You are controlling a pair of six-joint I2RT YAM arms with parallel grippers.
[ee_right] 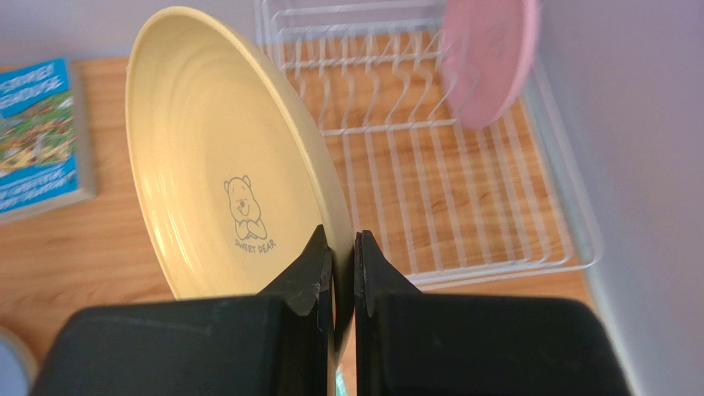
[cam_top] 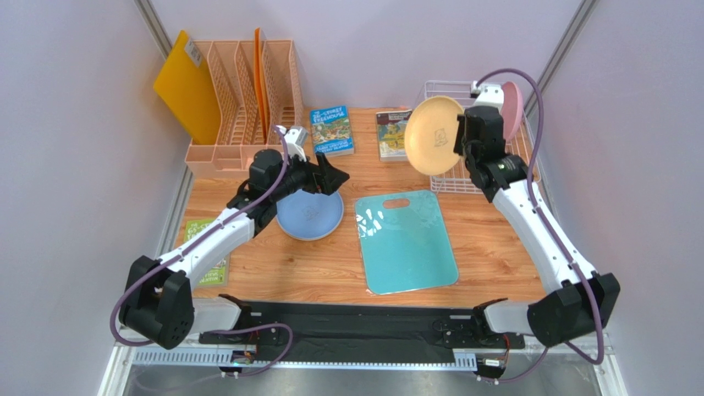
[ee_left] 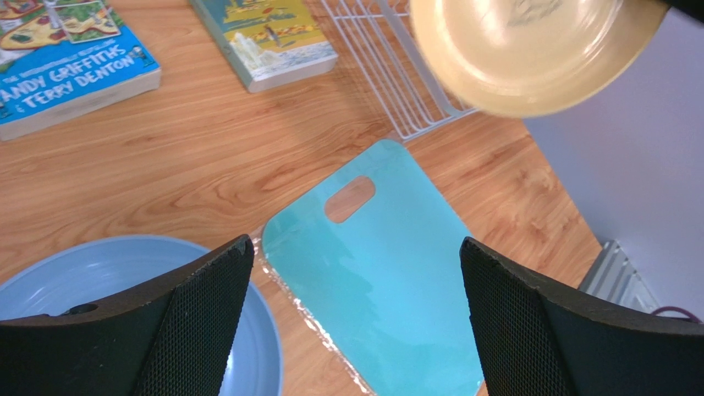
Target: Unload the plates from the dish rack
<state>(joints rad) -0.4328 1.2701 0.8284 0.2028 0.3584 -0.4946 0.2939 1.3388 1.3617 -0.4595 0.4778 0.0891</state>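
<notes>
Overhead, the right arm (cam_top: 506,175) partly hides the pink plate (cam_top: 514,106).

The left claw (ee_left: 355,247) gapes wide left of the teal cutting board (ee_left: 388,322), a grey-blue plate (ee_left: 99,272) lying just beside that board.

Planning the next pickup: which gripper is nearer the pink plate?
Right. The right gripper, gripping the yellow plate, is beside the pink plate; the left gripper is far off by the blue plate.
</notes>
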